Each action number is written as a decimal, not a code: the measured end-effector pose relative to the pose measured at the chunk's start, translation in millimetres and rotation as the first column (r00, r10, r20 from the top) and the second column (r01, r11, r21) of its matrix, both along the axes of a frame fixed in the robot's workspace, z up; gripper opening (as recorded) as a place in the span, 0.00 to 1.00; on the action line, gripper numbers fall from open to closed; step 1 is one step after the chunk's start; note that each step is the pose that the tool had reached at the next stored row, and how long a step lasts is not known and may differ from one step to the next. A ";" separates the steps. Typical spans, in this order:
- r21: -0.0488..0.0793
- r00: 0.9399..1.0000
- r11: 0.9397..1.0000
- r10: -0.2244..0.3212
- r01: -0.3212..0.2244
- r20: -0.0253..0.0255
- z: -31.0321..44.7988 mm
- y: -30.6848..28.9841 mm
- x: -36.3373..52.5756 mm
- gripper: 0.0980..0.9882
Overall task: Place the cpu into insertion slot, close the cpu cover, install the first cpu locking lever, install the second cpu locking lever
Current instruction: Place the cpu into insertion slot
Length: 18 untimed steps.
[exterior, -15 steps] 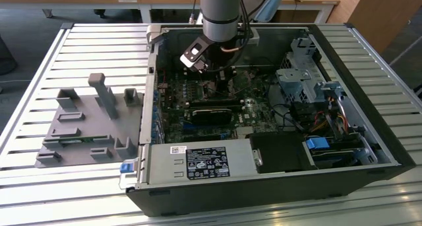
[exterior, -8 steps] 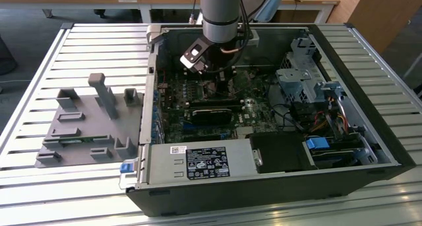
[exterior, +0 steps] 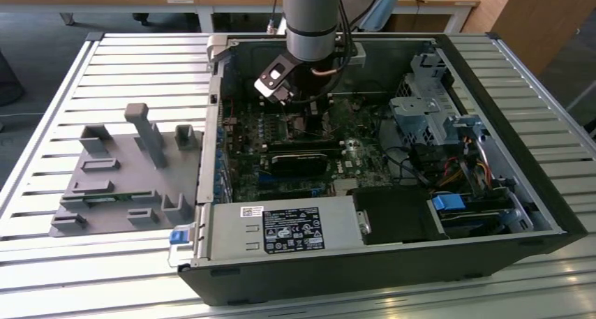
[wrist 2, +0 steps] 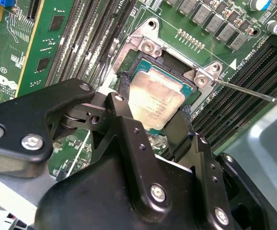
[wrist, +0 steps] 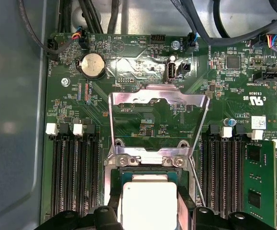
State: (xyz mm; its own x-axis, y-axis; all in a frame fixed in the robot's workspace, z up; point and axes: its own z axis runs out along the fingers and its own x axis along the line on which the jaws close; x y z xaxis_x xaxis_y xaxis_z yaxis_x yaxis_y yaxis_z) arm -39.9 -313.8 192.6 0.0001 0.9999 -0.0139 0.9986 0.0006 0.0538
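Arm (exterior: 312,19) reaches down into the open computer case (exterior: 373,270), which lies on the slatted bench (exterior: 521,68); a grey fixture block (exterior: 121,172) sits on the bench at the exterior view's left, apart from the case. In the second wrist view the gripper (wrist 2: 154,95) is low over the green circuit board (wrist 2: 47,43). Its two black fingers (wrist 2: 122,91) sit against opposite edges of the cpu (wrist 2: 155,101), so the jaws are set wide and appear to hold the chip. The cpu lies level, directly over or in the insertion slot (wrist 2: 162,63), with the slot's dark frame showing along one edge of the chip. I cannot tell whether it is fully seated or resting just above. In the first wrist view the cpu cover (wrist: 195,99) is swung up and back on its hinge, away from the slot, its window showing bare board and not the chip. A thin metal rod (wrist 2: 253,93) angles away from the corner of the socket bracket; I take it for a locking lever, and it looks unlatched. I cannot make out a second lever with any confidence. Status, as judged: step one is at or very near completion, with the chip at the slot and the jaws not yet let go. Cover not closed. Neither lever installed. Three of the four steps remain.
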 end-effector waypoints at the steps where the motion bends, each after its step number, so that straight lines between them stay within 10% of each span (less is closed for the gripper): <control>1: 0.000 1.000 1.000 0.000 0.000 0.000 0.0 0.0 0.0 0.50; 18: 0.000 1.000 1.000 0.000 0.000 0.000 -0.2 -0.3 0.0 0.50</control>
State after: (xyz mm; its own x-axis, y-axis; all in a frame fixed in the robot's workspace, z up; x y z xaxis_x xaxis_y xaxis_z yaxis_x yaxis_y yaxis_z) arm -39.9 -314.1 192.4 0.0004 0.9999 -0.0139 0.9986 0.0003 0.0538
